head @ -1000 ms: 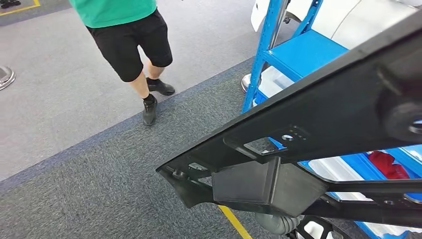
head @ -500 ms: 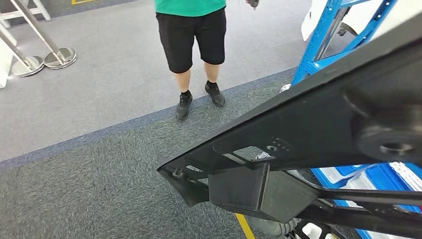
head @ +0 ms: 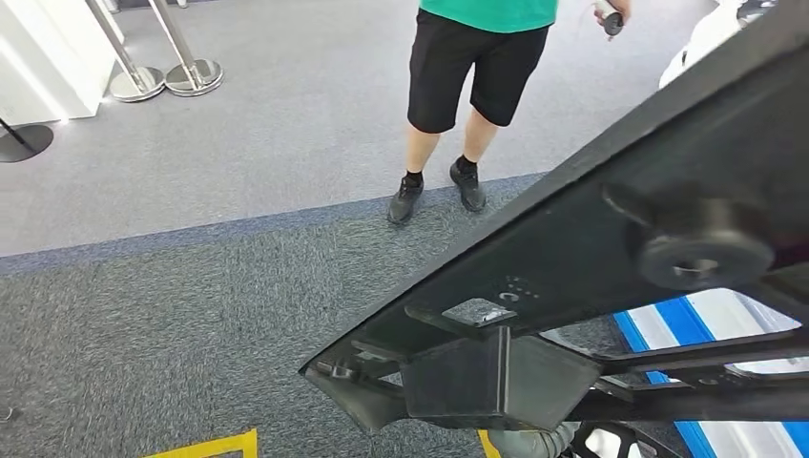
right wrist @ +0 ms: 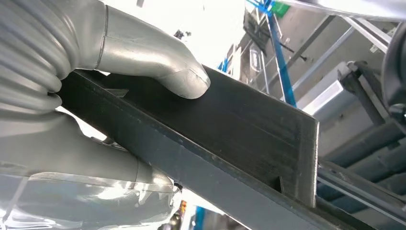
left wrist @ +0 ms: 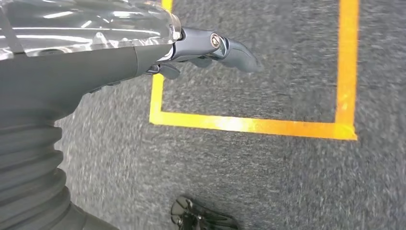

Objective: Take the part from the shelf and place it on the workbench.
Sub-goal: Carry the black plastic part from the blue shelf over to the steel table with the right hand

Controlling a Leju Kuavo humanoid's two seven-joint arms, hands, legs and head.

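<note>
Aloft, the black part (head: 611, 248) rode over the carpet as we carried it — thumb and fingers (right wrist: 163, 72) of our right hand (right wrist: 86, 96) clamped on one flat rail. Rigid, long and unwieldy, we judged; our left hand (left wrist: 210, 48) hung empty, fingers loosely extended.

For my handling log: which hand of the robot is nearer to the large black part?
Right. The right hand grips the black part, its thumb pressed on the part's flat face. The left hand hangs over the carpet near the yellow floor tape, holding nothing.
</note>
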